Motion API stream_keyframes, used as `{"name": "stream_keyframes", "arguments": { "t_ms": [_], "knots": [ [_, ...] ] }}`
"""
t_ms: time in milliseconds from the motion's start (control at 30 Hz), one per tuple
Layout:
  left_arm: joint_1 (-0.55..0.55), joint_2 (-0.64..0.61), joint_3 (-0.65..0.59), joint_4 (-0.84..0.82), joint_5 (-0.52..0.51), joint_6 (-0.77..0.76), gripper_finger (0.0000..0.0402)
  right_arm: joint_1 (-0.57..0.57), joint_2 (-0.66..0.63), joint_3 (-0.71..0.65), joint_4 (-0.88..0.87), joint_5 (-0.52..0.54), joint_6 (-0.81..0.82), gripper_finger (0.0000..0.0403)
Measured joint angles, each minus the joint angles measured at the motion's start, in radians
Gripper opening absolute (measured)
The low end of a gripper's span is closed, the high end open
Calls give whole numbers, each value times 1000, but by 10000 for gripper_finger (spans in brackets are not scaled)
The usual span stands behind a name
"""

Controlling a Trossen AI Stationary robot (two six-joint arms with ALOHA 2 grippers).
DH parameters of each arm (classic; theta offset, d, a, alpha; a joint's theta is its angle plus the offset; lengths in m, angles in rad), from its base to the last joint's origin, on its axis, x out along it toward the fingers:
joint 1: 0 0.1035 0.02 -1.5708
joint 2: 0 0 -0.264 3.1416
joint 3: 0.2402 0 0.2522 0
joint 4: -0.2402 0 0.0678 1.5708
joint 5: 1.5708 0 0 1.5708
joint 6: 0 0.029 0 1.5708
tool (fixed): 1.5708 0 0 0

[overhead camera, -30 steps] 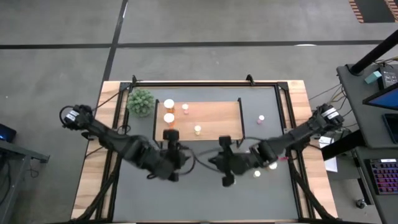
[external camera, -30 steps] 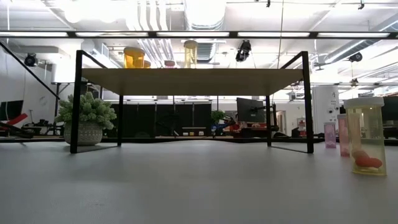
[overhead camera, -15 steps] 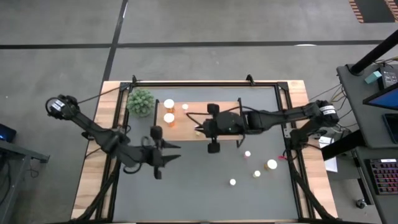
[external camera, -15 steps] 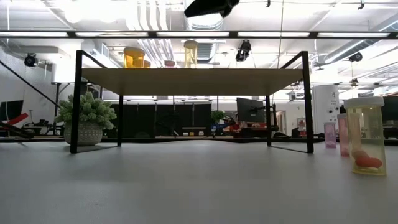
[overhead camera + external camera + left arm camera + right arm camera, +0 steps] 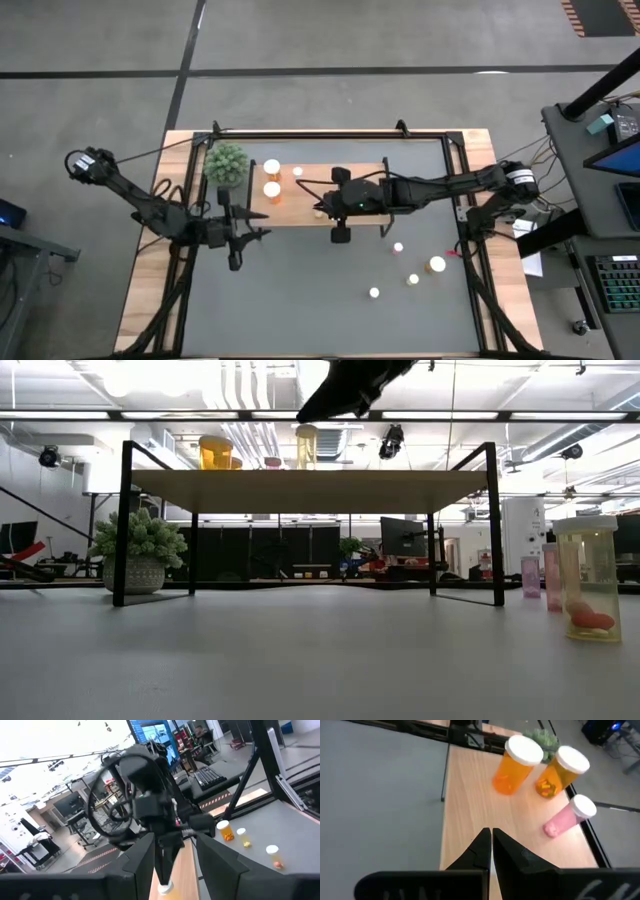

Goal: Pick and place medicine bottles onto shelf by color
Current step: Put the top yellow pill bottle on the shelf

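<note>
The light-wood shelf carries two orange bottles, a pink one and a small yellow one, all upright on their bases. My right gripper is shut and empty above the shelf's near middle. In the left wrist view its fingers point down right over the yellow bottle's white cap. My left gripper is open and empty above the table, just off the shelf's near left corner. Several more bottles stand on the table at the near right. My right gripper's shut fingertips come from above, pointing down, and end right at the yellow bottle's white cap. I cannot tell whether they touch it. The bottle stands upright on the shelf.
A green spiky plant ball stands at the shelf's far left corner. In the low view a yellowish bottle with orange pills and two pink ones stand on the table to the right of the shelf's black legs.
My right gripper has gone from above the table's near middle toward the far edge, over the shelf, then a little toward the left. My left gripper has drawn back toward the table's left edge. The bottles at the near right now show uncovered.
</note>
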Motion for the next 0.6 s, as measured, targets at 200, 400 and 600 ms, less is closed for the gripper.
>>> {"name": "stream_keyframes", "arguments": {
  "t_ms": [200,400,600],
  "knots": [
    [0,-10,-12,6,0,-2,129,-1,8,-10,4,9,0,9],
    [0,6,-12,24,0,3,129,-2,2,-5,-25,10,-5,9],
    [0,10,-12,25,1,4,129,-2,-9,-5,-52,12,-9,9]
  ]
}}
